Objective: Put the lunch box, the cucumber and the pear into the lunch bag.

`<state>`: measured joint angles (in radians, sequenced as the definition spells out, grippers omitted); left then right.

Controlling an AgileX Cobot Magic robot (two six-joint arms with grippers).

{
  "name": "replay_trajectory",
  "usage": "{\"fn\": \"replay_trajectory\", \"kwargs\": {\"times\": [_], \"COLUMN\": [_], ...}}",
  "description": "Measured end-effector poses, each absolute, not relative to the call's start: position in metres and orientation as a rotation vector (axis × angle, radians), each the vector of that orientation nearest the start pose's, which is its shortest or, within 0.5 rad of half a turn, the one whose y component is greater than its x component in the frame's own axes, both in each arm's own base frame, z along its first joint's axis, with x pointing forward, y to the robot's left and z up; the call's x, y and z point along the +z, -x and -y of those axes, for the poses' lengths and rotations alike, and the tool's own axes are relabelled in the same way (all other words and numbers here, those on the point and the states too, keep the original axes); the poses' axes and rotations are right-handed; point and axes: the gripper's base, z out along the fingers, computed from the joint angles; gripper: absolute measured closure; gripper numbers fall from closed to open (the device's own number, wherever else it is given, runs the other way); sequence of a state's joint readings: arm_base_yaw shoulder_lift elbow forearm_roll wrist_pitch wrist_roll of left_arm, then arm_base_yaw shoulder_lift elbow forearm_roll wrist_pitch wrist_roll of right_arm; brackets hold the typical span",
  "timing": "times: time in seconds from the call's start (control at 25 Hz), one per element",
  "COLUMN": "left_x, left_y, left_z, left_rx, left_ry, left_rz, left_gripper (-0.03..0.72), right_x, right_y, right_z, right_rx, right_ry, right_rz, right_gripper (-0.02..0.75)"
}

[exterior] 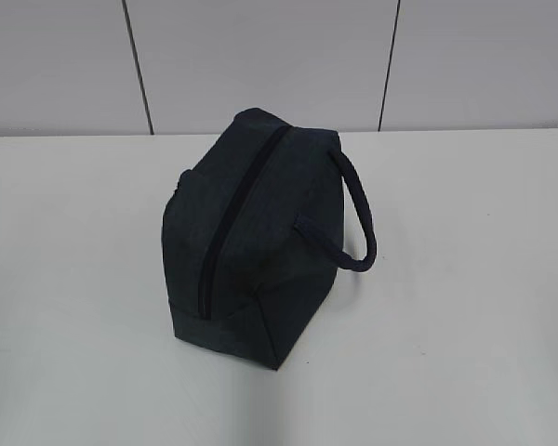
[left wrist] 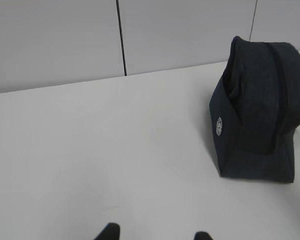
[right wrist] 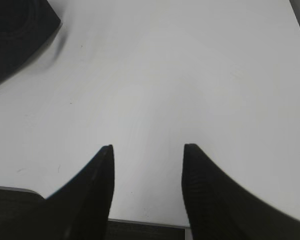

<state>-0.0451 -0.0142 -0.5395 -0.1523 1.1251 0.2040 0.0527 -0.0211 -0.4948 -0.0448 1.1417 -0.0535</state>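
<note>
The dark navy lunch bag (exterior: 260, 242) stands in the middle of the white table, its long zipper (exterior: 231, 218) shut along the top and its padded loop handle (exterior: 358, 209) hanging to the right. It also shows at the right of the left wrist view (left wrist: 257, 115) and as a corner at the top left of the right wrist view (right wrist: 15, 30). My left gripper (left wrist: 155, 235) is open and empty, well to the left of the bag. My right gripper (right wrist: 147, 150) is open and empty over bare table. The lunch box, cucumber and pear are out of view. No gripper shows in the exterior view.
A grey panelled wall (exterior: 260, 56) runs behind the table. The white table (exterior: 465, 325) extends on both sides of the bag. Its front edge (right wrist: 150, 222) shows just under my right gripper.
</note>
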Motion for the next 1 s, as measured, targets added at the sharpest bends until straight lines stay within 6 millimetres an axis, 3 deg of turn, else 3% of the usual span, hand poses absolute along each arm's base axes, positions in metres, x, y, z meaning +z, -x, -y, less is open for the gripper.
{"fn": "replay_trajectory", "kwargs": {"times": [1.0], "left_x": [0.2835], "left_y": [0.0155], "left_z": [0.0121], "left_rx": [-0.070], "left_ry": [-0.251], "left_rz": [-2.031], "left_gripper": [0.412], "right_x": [0.2693], "right_y": [0.0109], "right_z": [0.0043], "right_rx": [-0.055], "right_ry": [0.107], "right_rz": [-2.106], "right_gripper": [0.387]}}
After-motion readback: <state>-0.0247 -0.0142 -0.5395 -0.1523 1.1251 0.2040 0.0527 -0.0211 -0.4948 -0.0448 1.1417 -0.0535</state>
